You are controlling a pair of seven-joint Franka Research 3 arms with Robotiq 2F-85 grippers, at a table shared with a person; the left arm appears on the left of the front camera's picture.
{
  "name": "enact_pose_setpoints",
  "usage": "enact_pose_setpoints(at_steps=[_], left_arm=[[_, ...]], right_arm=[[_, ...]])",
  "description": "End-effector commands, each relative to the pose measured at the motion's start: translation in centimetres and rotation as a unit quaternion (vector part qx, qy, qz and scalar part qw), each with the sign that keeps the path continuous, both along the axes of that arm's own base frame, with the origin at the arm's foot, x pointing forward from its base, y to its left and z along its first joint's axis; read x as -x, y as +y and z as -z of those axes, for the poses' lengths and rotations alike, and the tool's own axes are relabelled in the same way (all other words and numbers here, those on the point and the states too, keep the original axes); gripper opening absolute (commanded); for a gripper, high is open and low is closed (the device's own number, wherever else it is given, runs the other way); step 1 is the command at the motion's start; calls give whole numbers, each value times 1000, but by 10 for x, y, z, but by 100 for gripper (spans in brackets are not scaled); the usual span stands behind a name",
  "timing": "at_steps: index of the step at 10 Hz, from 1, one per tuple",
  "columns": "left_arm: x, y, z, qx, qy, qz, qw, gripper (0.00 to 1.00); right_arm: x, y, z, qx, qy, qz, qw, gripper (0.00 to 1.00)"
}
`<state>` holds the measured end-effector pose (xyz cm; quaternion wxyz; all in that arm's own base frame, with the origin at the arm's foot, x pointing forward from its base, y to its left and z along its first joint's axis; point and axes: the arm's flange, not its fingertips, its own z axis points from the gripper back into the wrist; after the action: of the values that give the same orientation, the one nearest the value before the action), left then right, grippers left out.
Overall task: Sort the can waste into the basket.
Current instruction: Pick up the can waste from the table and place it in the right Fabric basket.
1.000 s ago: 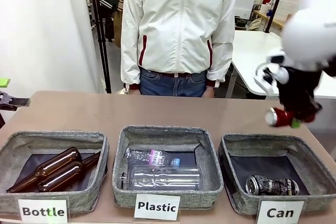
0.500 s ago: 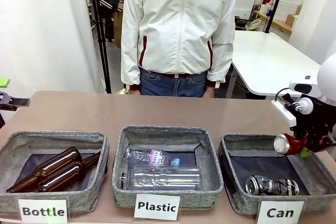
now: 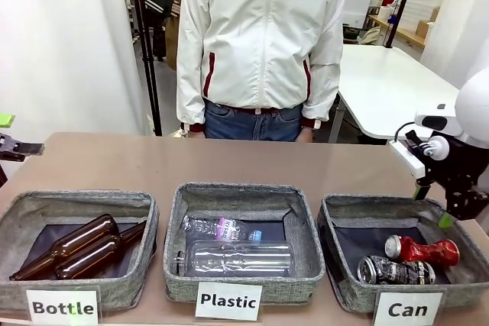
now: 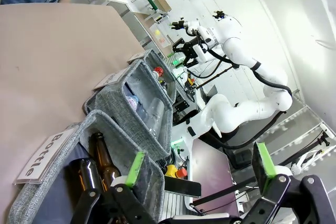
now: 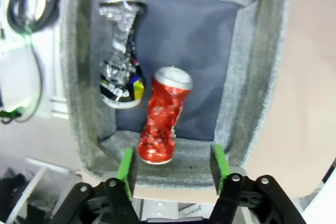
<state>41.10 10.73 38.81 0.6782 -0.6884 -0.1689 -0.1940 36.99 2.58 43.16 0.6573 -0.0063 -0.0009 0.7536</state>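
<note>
the right gripper hung open above the can basket; the red can lay inside, so lowering risked snagging the rim.

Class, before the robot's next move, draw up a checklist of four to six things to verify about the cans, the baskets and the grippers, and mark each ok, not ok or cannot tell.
1. Shiny red crushed can lies inside the grey fabric basket marked "Can": ok.
2. Dark crushed can with silver top lies in the same basket: ok.
3. Right gripper open, holding nothing, above the basket: ok.
4. Left gripper open, holding nothing: ok.
5. No can in the basket marked "Plastic" or the basket marked "Bottle": ok.
</note>
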Motion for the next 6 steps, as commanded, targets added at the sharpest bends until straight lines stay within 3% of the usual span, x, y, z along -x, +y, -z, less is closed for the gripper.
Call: enact_pose_setpoints(at_steps=[1, 5, 6], left_arm=[[3, 0, -1, -4, 3, 4, 1000, 100], [3, 0, -1, -4, 3, 4, 1000, 100], [3, 0, -1, -4, 3, 4, 1000, 100]], right_arm=[[-7, 5, 0, -9, 8, 21, 1000, 100], [-16, 8, 0, -79, 14, 85, 993, 100], [-24, 9, -8, -155, 35, 161, 974, 100]])
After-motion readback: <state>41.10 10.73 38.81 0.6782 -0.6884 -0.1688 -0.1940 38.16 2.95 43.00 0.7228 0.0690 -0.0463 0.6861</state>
